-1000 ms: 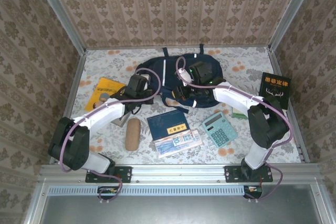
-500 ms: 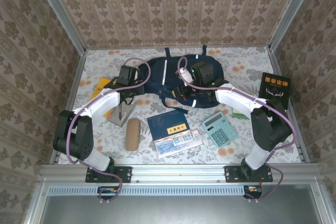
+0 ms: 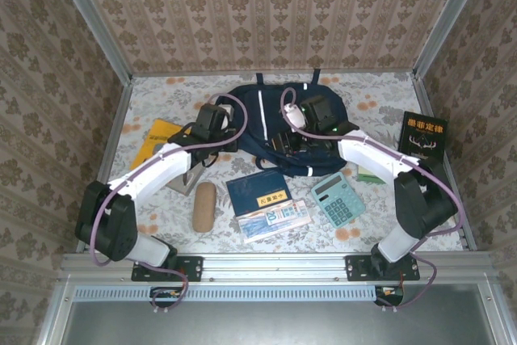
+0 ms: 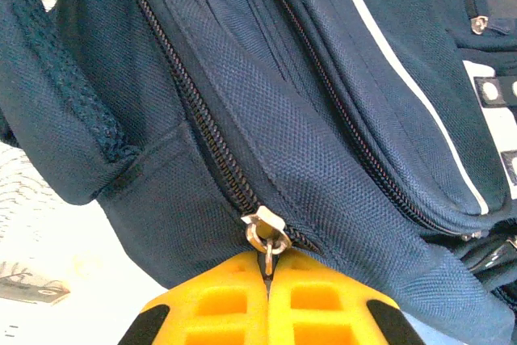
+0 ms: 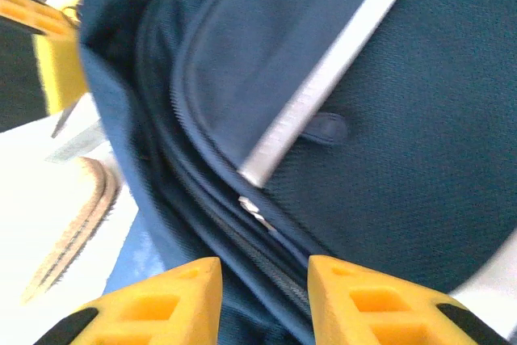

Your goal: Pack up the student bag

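Right, your student bag (image 3: 268, 104), the large dark navy fabric backpack with a thin white stripe, lies flat on the flower-patterned tabletop (image 3: 380, 94), and the zips that show look shut. At the bag's left side your left gripper (image 4: 268, 292) is clenched on the small silver metal zip pull (image 4: 266, 238), with the ring nipped between its yellow fingers. The teeth running away from the slider are meshed. Over the bag's middle your right gripper (image 5: 262, 296) stands released, fingers apart above the seams, gripping nothing that I can make out.

So I judge you are on the opening step, unzipping a compartment before anything goes in. Next, draw the pull along its track, and have the right gripper pin the fabric beside the zip so the bag doesn't drag.

Just in front of the bag lie the dark blue book (image 3: 258, 190), the teal calculator (image 3: 338, 198) and the brown oblong case (image 3: 203, 205). A black book (image 3: 423, 136) lies to the bag's right, and a yellow booklet (image 3: 160, 141) to its left.
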You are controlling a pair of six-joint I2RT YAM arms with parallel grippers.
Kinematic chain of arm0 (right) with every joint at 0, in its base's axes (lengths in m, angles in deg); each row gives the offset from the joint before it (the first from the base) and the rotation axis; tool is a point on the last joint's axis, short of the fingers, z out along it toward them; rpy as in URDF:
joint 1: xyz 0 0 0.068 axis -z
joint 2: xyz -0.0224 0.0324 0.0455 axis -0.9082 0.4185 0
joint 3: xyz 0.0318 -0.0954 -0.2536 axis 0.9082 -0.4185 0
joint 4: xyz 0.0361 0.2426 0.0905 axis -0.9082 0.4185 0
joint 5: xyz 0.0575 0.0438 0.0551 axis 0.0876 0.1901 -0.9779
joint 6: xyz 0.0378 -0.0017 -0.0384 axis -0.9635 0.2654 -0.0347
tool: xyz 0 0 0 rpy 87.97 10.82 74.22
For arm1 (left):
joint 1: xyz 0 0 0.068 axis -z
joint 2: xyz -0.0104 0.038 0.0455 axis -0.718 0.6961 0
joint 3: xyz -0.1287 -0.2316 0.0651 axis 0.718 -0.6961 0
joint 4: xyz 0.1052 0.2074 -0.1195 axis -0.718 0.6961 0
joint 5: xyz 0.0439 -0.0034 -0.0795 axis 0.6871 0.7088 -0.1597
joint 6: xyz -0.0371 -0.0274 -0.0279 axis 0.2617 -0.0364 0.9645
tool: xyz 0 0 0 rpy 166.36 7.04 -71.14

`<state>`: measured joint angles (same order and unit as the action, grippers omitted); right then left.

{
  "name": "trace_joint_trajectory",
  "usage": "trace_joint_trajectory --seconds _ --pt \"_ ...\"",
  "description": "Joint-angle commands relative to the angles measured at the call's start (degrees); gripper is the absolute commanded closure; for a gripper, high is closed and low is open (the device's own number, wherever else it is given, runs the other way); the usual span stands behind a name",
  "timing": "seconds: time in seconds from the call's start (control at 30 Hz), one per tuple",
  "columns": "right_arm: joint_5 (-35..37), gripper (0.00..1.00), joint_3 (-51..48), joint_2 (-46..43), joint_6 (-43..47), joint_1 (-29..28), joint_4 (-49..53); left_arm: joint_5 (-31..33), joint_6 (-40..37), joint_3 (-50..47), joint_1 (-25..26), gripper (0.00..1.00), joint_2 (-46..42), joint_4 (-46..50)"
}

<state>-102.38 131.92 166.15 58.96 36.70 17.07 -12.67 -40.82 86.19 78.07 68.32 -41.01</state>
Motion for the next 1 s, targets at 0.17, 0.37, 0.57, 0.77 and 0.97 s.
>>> trace_joint_trajectory --seconds 0.17,0.37,0.57,0.77,0.97 --pt "3.59 0.67 -9.34 -3.04 -18.81 -8.71 -10.39 -1.37 3.23 1.95 0.22 1.0 -2.92 -1.14" --pt "14.85 0.66 -12.06 0.54 -25.75 -14.19 -13.75 -1.18 3.96 1.33 0.6 1.0 -3.86 -0.71" --pt "22.84 0.65 -12.69 3.03 -27.11 -14.19 -17.25 -0.87 4.31 1.07 1.23 1.0 -4.74 -0.32" --pt "28.59 0.64 -8.97 6.14 -25.32 -14.25 -18.11 -0.52 4.9 0.65 1.82 1.0 -5.29 0.03" --pt "33.82 0.69 -6.81 8.62 -24.59 -14.29 -20.96 -0.43 5.72 0.07 2.43 1.0 -5.35 -0.34"
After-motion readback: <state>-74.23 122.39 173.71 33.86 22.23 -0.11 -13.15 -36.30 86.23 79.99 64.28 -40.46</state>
